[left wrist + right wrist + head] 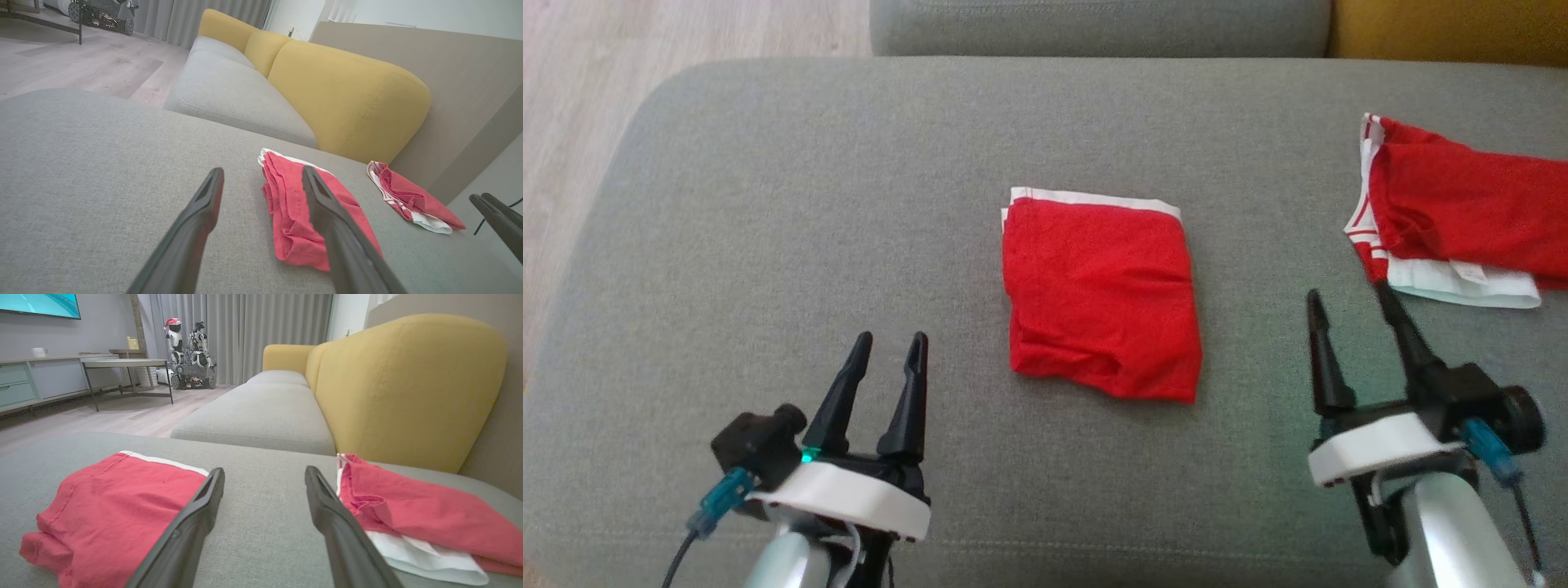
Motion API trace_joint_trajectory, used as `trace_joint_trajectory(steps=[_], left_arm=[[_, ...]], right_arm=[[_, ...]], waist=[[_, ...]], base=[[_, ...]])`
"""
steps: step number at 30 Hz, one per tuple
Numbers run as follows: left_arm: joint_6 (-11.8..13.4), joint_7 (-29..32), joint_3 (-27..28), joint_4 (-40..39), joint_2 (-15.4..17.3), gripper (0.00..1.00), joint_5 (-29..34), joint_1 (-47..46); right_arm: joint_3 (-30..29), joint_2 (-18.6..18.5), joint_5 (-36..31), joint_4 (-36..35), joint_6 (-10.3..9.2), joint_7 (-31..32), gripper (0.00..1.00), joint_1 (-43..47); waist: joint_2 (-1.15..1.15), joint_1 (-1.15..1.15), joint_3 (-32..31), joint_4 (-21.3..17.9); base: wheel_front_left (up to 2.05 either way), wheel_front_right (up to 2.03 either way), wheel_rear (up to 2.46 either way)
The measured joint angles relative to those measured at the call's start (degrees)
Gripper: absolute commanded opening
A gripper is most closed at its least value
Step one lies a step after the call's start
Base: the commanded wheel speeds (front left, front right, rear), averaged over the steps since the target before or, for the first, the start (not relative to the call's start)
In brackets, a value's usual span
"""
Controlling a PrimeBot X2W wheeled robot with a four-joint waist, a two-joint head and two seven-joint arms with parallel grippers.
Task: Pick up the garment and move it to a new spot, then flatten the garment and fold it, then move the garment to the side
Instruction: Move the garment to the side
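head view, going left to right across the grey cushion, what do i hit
left gripper → folded red garment → crumpled red and white garment at the right edge

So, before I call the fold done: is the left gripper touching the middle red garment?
Apart. The head view shows bare grey cushion between the open left gripper and the folded red garment.
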Motion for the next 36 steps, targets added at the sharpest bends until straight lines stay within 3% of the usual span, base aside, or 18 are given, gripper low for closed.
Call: trace_joint_trajectory(steps=[12,24,25,26,30,36], left_arm=[[-0.43,0.0,-1.83,0.24,-0.01,1.0,0.29,-3.5],[-0.47,0.0,-2.65,0.43,-0.01,1.0,0.2,-4.69],[-0.47,0.0,-2.64,0.43,-0.02,1.0,0.2,-4.69],[-0.47,0.0,-2.61,0.43,-0.01,1.0,0.2,-4.69],[-0.47,0.0,-2.47,0.47,-0.01,1.0,0.2,-4.69],[-0.47,0.0,-2.13,0.36,-0.01,1.0,0.6,-4.69]], right_arm=[[5.16,-0.09,8.23,14.19,0.0,7.47,1.0,-14.17],[11.34,-0.2,19.44,26.91,0.0,12.38,1.0,-18.19],[11.71,-0.22,19.67,27.48,0.0,12.36,0.45,-18.53],[11.95,-0.22,19.62,27.95,0.0,12.26,0.0,-18.93],[12.5,-0.32,17.02,30.21,0.0,10.0,0.0,-20.72],[14.15,-3.08,6.14,30.61,0.0,4.13,0.0,-22.84]], waist=[[0.0,0.0,5.35,2.79],[0.0,0.0,7.04,6.9],[0.0,0.0,7.12,7.11],[0.0,0.0,7.17,7.26],[0.0,0.0,7.01,7.23],[0.0,0.0,6.35,5.32]], base=[[0.0,0.0,0.0],[0.0,0.0,0.0],[0.0,0.0,0.0],[0.0,0.0,0.0],[0.0,0.0,0.0],[0.0,0.0,0.0]])
